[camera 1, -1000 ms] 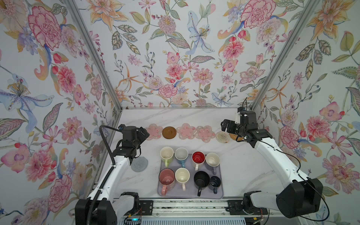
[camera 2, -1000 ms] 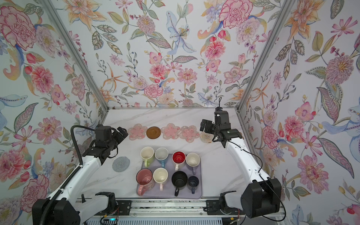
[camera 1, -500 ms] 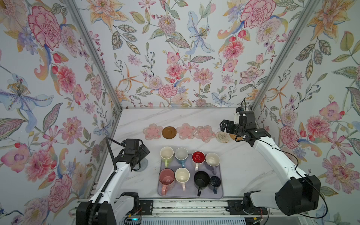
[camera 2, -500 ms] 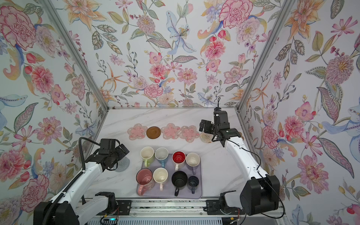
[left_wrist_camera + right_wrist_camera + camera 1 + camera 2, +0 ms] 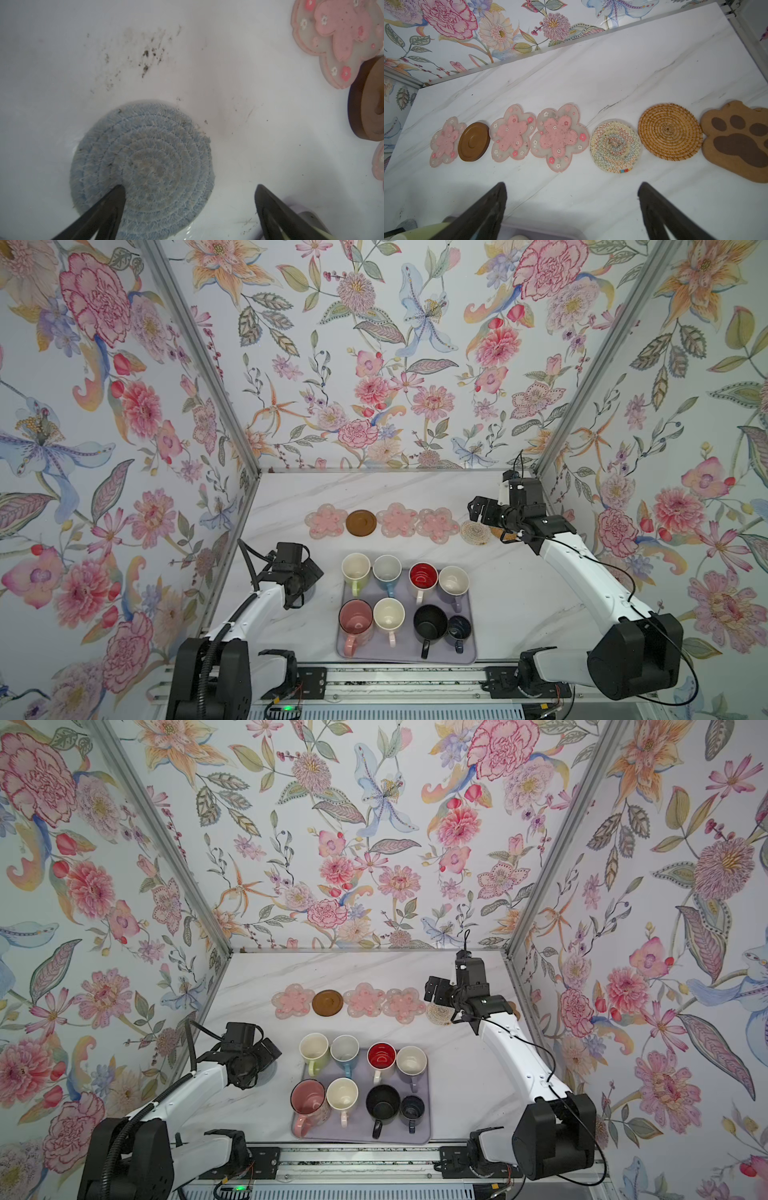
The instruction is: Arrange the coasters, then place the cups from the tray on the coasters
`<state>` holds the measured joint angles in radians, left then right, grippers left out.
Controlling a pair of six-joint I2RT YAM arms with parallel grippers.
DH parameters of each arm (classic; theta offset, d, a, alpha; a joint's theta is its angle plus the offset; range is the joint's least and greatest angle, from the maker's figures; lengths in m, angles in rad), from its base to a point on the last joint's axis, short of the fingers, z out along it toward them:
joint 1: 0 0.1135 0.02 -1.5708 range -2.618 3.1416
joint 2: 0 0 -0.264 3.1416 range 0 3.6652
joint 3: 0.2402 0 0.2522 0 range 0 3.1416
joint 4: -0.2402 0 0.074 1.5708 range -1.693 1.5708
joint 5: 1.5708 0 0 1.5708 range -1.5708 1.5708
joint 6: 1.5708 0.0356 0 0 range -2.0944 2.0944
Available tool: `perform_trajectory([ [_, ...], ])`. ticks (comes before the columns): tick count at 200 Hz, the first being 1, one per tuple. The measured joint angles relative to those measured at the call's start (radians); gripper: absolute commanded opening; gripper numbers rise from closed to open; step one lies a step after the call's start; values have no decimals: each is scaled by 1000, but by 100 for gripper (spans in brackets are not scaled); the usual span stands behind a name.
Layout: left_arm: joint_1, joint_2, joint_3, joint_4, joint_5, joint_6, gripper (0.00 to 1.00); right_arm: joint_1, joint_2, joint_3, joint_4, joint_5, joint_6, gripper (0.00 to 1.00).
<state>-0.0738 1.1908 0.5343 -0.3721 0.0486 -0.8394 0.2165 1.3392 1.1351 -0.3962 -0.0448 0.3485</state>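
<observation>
The table (image 5: 519, 605) is white stone with thin grey lines, and it has dark crumbs and smudges on it. Three walls (image 5: 374, 364) covered in big painted flowers stand round it. A metal rail (image 5: 395, 684) runs along the bottom of both top views.

A row of coasters lies across the middle of the frame, close side by side. From left to right they are a see-through pink flower coaster (image 5: 327, 522), a brown round disc coaster (image 5: 361, 523), a second pink flower coaster (image 5: 397, 519) and a third pink flower coaster (image 5: 435, 524). Then come a pale woven round coaster with zigzag threads (image 5: 475, 532), a straw-coloured woven round coaster (image 5: 670, 132) and a brown paw-shaped coaster (image 5: 737, 141).

A flat pale lavender tray (image 5: 405, 655) lies in the lower middle. Eight mugs stand on it in two rows. The far row has a lime-green mug (image 5: 355, 570), a blue mug (image 5: 386, 572), a white mug with red inside (image 5: 423, 577) and a lavender mug (image 5: 454, 583). The near row has a tall pink mug (image 5: 355, 620), a cream mug (image 5: 388, 616), a black mug (image 5: 430, 622) and a small dark navy mug (image 5: 458, 628).

The left arm comes up from the lower left and bends down just left of the tray. The left gripper (image 5: 190, 187) points at a grey-blue woven round coaster (image 5: 143, 166). Its jaws are spread wide and hold nothing; one tip is over the coaster, the other over bare table.

The right arm reaches from the lower right to the right end of the row. The right gripper (image 5: 572, 184) hangs by the pale woven coaster, jaws wide apart and empty.
</observation>
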Motion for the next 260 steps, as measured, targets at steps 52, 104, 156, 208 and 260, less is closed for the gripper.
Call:
perform_trajectory([
  [52, 2, 42, 0, 88, -29, -40, 99, 0, 0, 0, 0, 0, 1, 99],
  [104, 50, 131, 28, 203, -70, -45, 99, 0, -2, 0, -1, 1, 1, 99],
  [156, 125, 265, 109, 294, -83, -35, 99, 0, -11, 0, -2, 4, 1, 99],
  [208, 186, 436, 259, 340, -87, 10, 99, 0, -11, 0, -4, 5, 8, 99],
  [260, 211, 588, 418, 367, -90, 47, 99, 0, -13, 0, -12, 12, 16, 99],
])
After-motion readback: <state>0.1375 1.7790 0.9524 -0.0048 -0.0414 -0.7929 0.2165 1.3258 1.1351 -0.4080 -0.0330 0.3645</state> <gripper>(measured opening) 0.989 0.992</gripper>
